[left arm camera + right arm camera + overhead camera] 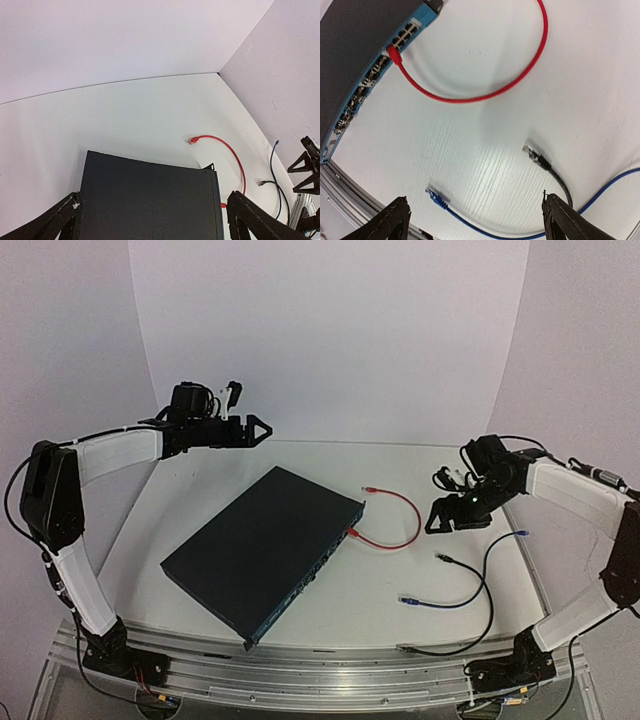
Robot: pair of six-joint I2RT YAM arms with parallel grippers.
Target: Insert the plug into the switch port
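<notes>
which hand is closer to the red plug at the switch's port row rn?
Right. The right hand hangs open to the right of the red plug. The left hand, open, sits raised past the switch's far-left edge, farther off.

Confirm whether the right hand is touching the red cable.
Apart. The right wrist view shows it: the right hand has its open fingers at the bottom edge, and bare table separates them from the red cable looping up to the switch.
</notes>
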